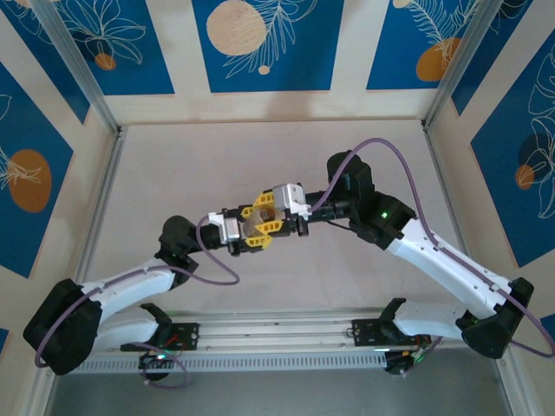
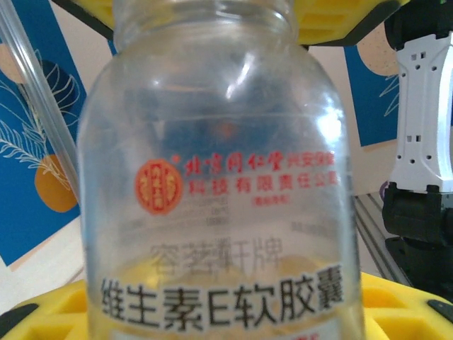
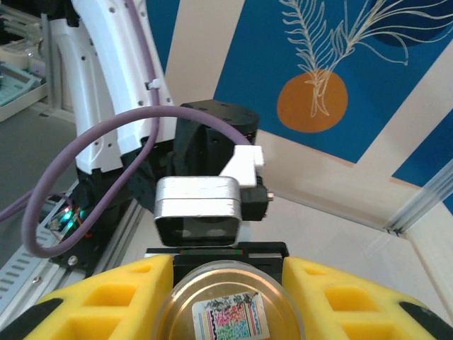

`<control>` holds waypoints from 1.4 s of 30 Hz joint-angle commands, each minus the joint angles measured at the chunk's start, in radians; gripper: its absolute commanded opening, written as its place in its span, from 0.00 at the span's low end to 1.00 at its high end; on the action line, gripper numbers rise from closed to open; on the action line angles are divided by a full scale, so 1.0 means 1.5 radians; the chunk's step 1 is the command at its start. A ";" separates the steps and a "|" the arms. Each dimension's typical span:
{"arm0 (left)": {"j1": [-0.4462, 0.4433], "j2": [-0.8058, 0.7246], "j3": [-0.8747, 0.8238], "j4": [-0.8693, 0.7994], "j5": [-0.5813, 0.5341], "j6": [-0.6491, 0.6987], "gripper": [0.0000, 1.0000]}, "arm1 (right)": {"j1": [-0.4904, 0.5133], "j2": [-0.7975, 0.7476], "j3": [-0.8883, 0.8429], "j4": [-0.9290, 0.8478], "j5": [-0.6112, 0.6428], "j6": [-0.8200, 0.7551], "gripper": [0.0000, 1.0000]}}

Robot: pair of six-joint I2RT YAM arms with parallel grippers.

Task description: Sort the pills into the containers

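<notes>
Bottle [image 1: 257, 224], clear, red seal and black lettering on front; yellowish blur low inside, too soft to tell as pills.

Left pincer [image 1: 251, 236]: narrowed onto lower body of bottle, gripping it, yellow fingers [image 2: 49, 315] one each side.

Right pincer [image 1: 270, 215]: closed tight on cap [image 3: 230, 312], fingers [image 3: 113, 297] flanking it. Cap round, gold-toned, small colourful sticker [image 3: 230, 320] on top.

Both pincers tip to tip over mid table [image 1: 260, 156]; bottle lodged between them, left pincer's tips at its lower left, right pincer's tips at its upper right in top view.

Just beyond right pincer's tips: left wrist camera [image 3: 198, 209], grey-cased, purple cable [image 3: 85, 156] looping beside it.
</notes>
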 commanded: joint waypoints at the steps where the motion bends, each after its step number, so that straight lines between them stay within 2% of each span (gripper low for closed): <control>1: -0.005 0.003 0.033 0.025 0.033 -0.007 0.00 | -0.004 0.006 0.016 -0.082 -0.026 -0.036 0.00; 7: -0.006 0.008 0.051 0.001 0.049 0.003 0.00 | -0.031 0.009 0.051 -0.172 -0.038 -0.072 0.00; 20: -0.006 0.023 0.075 -0.013 0.089 -0.001 0.00 | -0.044 0.013 0.057 -0.189 -0.010 -0.074 0.00; 32: -0.005 0.014 0.075 -0.052 0.078 0.023 0.00 | -0.047 -0.006 0.056 -0.175 0.050 -0.054 0.00; 36: -0.006 0.018 0.079 -0.062 0.086 0.024 0.00 | -0.047 -0.015 0.052 -0.168 0.032 -0.049 0.00; 40: -0.006 0.017 0.109 -0.145 0.110 0.045 0.00 | -0.042 0.007 0.070 -0.211 0.025 -0.065 0.00; 42: -0.007 0.015 0.111 -0.151 0.115 0.053 0.00 | -0.040 0.016 0.072 -0.221 0.018 -0.071 0.00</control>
